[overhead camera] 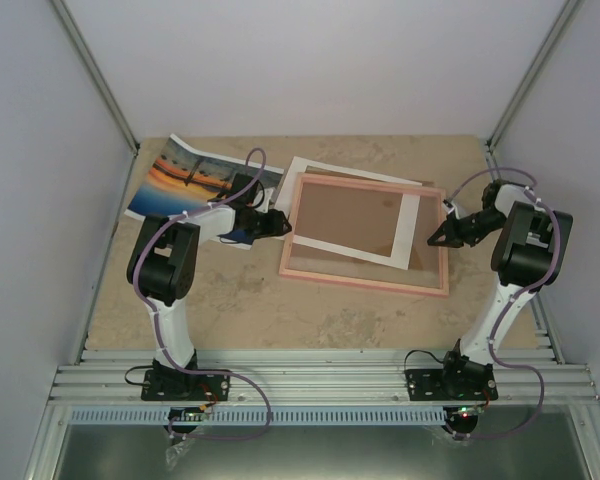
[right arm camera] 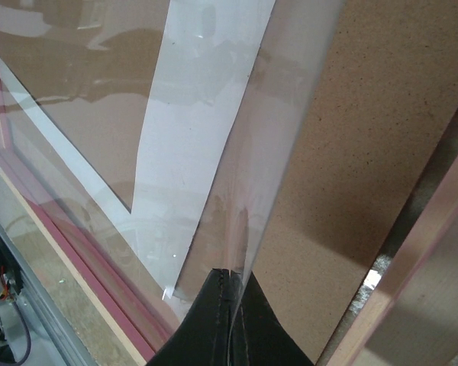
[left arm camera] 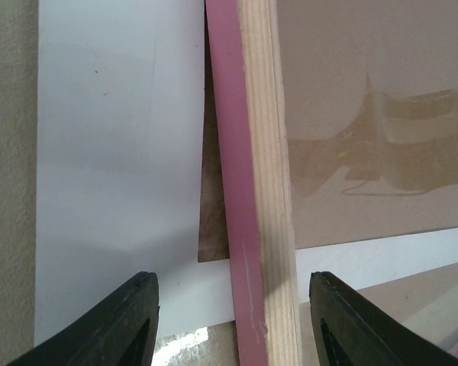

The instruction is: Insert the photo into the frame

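While my left claw (overhead camera: 282,226) gapes astride an edge of the thin pink rectangular frame (overhead camera: 365,283), my right claw (overhead camera: 432,240) sits pinched shut.

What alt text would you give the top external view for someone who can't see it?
A pink frame lies flat at centre over a brown board with white border, the left gripper at its left edge and the right gripper at its right edge. The sunset photo lies face up at the far left.
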Motion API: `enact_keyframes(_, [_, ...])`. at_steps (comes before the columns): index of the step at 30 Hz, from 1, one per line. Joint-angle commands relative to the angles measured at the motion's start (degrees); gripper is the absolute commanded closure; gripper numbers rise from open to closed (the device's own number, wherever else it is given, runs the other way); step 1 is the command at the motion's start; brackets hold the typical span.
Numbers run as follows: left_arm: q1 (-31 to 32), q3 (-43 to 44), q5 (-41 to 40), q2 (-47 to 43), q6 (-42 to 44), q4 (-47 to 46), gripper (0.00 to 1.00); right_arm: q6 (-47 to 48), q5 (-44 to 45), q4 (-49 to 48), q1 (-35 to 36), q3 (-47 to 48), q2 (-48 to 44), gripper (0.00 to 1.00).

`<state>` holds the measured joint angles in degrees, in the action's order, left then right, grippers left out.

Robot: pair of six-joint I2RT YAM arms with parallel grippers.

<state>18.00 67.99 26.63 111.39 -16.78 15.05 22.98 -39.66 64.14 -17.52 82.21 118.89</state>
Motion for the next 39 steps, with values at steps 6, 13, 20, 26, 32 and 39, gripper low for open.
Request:
enact_keyframes(6, [0.6,-0.2,-2.0,-0.5,0.6,0.5,0.43,-0.2,2.5,-0.3,-0.3,1.0,0.2,1.00])
enact_keyframes(13, [0.7,0.3,-4.6,0.3,0.8,1.4,0.39,-0.1,3.1,-0.5,-0.6,1.0,-0.4,1.00])
enact_keyframes(20, [1.0,1.0,-7.3,1.2,1.0,2.5,0.39,0.1,3.5,-0.6,-0.7,1.0,-0.7,0.99])
enact_keyframes(26, [1.1,1.2,-8.4,1.4,1.1,2.8,0.39,0.2,3.6,-0.6,-0.8,1.0,-0.4,1.00])
enact_keyframes(32, [1.2,1.2,-9.0,1.4,1.2,3.0,0.39,0.1,4.0,-1.0,-0.9,0.8,-0.7,1.00])
enact_keyframes(39, [1.2,1.4,-9.7,1.5,1.4,3.3,0.40,-0.1,4.2,-1.5,-0.9,0.5,-0.8,1.00])
